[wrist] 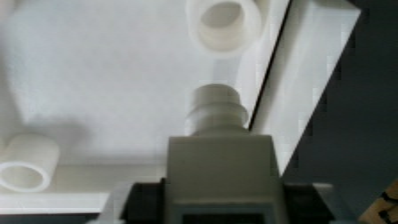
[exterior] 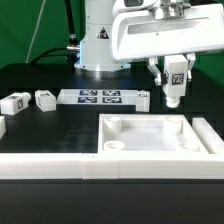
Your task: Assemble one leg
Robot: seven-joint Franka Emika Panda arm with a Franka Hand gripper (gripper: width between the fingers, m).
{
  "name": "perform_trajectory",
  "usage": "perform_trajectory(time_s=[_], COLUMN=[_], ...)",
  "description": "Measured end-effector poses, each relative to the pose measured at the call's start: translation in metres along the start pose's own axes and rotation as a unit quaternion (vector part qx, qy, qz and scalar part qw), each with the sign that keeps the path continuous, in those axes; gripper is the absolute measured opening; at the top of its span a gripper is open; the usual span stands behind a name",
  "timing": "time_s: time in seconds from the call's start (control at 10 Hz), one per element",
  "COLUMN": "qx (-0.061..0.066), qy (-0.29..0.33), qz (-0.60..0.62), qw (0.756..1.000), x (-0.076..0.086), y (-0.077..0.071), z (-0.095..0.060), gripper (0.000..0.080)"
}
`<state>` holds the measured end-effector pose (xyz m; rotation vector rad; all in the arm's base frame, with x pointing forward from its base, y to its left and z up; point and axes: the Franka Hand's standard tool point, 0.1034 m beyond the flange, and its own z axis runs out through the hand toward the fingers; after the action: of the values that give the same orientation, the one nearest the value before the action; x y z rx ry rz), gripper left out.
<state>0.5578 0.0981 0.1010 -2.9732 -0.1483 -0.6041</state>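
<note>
Leg (exterior: 172,95), likely light stiff plastic, pinched at its tagged top by the claw (exterior: 172,77), two o'clock above panel (exterior: 150,141).

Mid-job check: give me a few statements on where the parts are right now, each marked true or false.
1. The claw is shut on a leg. True.
2. That leg lies on its side. False: it hangs upright over the panel.
3. Two loose legs lie at the exterior view's left of the marker board. True.
4. The panel sits on the marker board. False: they lie apart.
</note>
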Motion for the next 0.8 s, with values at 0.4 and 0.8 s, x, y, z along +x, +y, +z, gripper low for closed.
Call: perform_trajectory(time_s=[0.4,0.8], qx=[0.002,0.002], qy=[0.006,0.006], qz=[-0.012,-0.017], qw=[1.0,1.0], x=[0.025,0.032], y=[0.006,0.011], z=[0.012,0.018], gripper=[0.029,0.029])
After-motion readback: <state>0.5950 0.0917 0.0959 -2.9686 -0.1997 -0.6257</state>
